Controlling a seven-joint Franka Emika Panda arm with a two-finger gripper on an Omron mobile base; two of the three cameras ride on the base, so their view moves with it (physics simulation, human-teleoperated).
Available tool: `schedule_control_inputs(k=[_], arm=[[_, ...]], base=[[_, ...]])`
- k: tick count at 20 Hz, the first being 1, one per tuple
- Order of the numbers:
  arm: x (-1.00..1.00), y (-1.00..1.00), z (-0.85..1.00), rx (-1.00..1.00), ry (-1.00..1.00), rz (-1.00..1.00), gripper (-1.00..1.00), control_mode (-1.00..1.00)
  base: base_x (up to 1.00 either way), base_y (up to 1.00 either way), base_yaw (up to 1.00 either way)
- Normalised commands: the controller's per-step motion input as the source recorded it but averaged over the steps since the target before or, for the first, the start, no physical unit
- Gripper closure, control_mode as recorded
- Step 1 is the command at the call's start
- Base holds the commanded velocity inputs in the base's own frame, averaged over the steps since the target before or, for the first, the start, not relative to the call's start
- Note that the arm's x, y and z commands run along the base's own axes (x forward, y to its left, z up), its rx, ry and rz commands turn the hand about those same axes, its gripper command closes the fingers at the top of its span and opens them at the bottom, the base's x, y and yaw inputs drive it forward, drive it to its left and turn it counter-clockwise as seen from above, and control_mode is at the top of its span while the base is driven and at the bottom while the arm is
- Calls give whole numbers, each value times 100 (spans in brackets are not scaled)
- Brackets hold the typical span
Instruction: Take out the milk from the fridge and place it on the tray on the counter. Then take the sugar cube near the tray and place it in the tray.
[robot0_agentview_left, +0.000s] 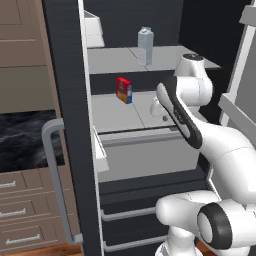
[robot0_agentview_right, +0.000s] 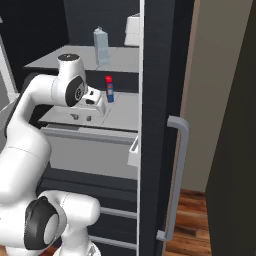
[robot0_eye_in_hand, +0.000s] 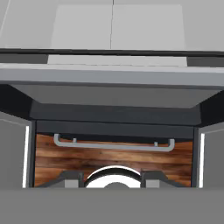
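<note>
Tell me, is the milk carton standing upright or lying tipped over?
Upright. The milk carton stands on the top shelf of the open fridge, with its gabled top pointing up.

Rendered frames under even, diffuse light with no visible source. The fridge (robot0_agentview_left: 150, 120) interior reads dim: its back wall is near black, while the light grey shelves (robot0_agentview_left: 150, 59) stay evenly lit, with no hard shadows. The milk (robot0_agentview_left: 145, 46) casts only a faint reflection on its shelf. No glare or bright hotspots. Edges look soft and slightly pixelated throughout. The hand view shows straight lines without edge distortion; the wood floor (robot0_eye_in_hand: 113, 157) appears mildly blurred.
</note>
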Motion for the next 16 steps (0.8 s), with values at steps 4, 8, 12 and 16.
schedule_control_inputs(k=[4, 8, 12, 16], arm=[[-38, 0, 0, 0, -3, 0, -100, -100], [-86, 5, 9, 0, -31, 0, -100, -100], [-73, 0, 69, 0, -50, 1, -100, -100], [-41, 0, 86, 0, -33, 3, -100, -100]], base=[[0, 0, 0], [0, 0, 0], [0, 0, 0], [0, 0, 0]])
